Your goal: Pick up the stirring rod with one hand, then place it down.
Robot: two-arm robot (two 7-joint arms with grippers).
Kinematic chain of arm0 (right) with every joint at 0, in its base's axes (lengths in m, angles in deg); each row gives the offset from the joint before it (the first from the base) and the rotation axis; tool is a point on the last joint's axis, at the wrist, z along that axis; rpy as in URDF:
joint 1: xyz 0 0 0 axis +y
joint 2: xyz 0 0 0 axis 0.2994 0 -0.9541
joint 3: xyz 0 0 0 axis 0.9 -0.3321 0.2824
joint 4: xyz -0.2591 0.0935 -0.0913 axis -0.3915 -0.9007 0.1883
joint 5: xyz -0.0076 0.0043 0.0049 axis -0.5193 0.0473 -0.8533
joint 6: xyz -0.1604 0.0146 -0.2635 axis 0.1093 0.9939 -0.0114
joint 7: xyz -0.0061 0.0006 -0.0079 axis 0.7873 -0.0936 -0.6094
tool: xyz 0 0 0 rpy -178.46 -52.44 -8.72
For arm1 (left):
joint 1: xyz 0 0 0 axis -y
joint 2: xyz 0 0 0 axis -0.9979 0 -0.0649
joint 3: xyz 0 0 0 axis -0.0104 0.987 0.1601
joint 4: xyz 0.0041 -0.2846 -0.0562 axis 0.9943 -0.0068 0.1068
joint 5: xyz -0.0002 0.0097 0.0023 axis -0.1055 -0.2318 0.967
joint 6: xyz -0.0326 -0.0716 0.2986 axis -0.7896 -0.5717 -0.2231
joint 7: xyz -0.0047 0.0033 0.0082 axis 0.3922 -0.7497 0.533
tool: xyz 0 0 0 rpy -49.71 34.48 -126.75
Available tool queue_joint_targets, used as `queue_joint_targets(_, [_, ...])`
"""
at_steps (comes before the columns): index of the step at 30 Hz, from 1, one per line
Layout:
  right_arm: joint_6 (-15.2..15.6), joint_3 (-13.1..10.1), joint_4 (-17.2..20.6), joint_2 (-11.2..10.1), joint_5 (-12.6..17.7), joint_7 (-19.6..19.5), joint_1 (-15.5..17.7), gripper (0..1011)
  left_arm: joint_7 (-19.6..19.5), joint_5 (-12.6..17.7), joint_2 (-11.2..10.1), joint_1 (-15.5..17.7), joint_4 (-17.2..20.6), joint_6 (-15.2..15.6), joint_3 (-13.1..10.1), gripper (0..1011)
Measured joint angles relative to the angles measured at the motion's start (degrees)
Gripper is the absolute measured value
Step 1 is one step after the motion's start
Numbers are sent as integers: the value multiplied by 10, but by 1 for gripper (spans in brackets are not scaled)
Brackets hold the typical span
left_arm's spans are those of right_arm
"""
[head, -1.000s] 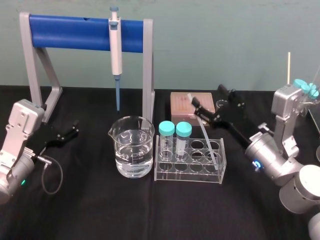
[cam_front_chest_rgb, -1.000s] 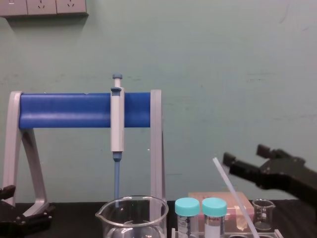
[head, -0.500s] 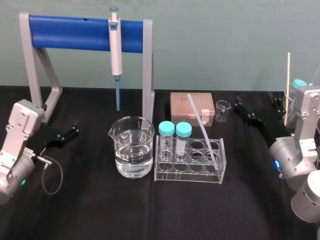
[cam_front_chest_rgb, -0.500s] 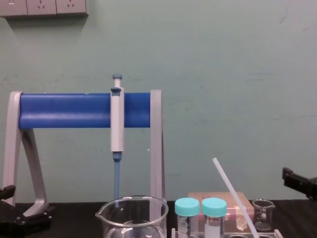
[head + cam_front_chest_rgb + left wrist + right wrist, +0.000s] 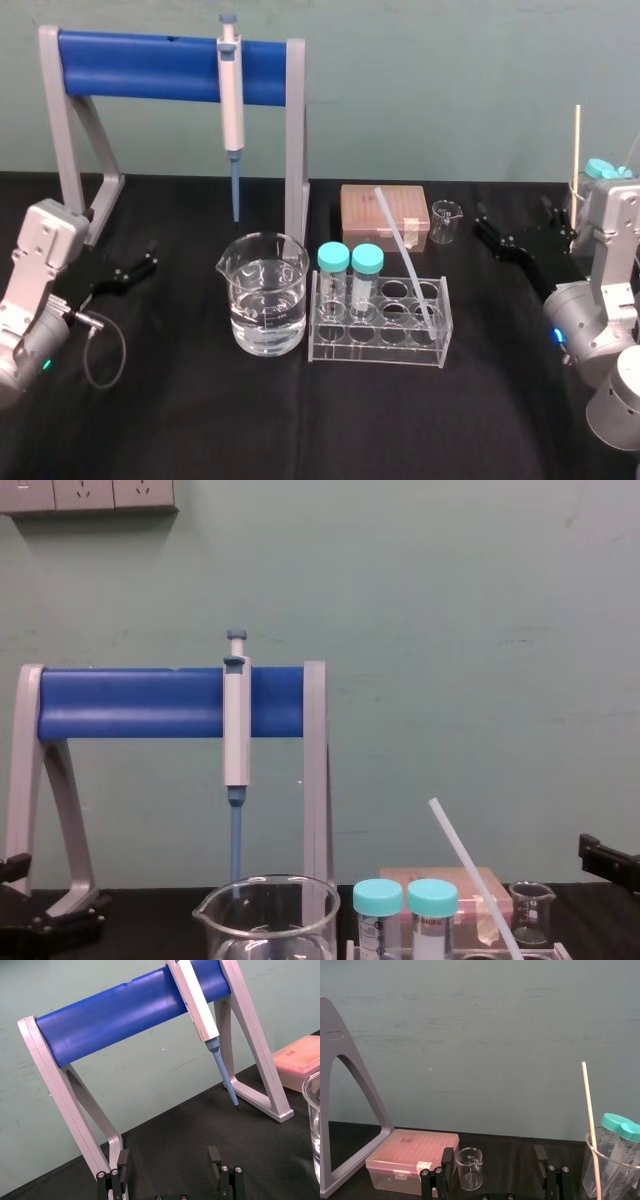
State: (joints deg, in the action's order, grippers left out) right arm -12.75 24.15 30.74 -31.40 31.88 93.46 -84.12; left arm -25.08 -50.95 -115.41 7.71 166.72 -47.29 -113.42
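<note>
The stirring rod (image 5: 405, 255), thin and translucent white, leans in the clear tube rack (image 5: 380, 345) with its top tilted to the back left; it shows too in the chest view (image 5: 475, 878). My right gripper (image 5: 512, 218) hovers to the right of the rack, well apart from the rod, open and empty. Its spread fingers frame a small glass beaker in the right wrist view (image 5: 493, 1156). My left gripper (image 5: 145, 262) rests at the far left near the stand's foot, open (image 5: 169, 1157).
A water-filled beaker (image 5: 265, 300) stands left of the rack. Two teal-capped tubes (image 5: 350, 262) sit in the rack. A white-and-blue pipette (image 5: 231, 90) hangs on the blue-bar stand (image 5: 150, 65). Behind are a pink tip box (image 5: 385, 215) and a small beaker (image 5: 446, 220).
My right gripper has drawn back to the right, away from the rod's top. The rod stays leaning in the rack. The left arm has not moved.
</note>
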Motion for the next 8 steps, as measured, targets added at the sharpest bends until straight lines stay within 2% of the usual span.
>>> queue_joint_targets(8, [-2,0,0,0,1,-1,0,1000,0,0,0,0,0,0,0,1001])
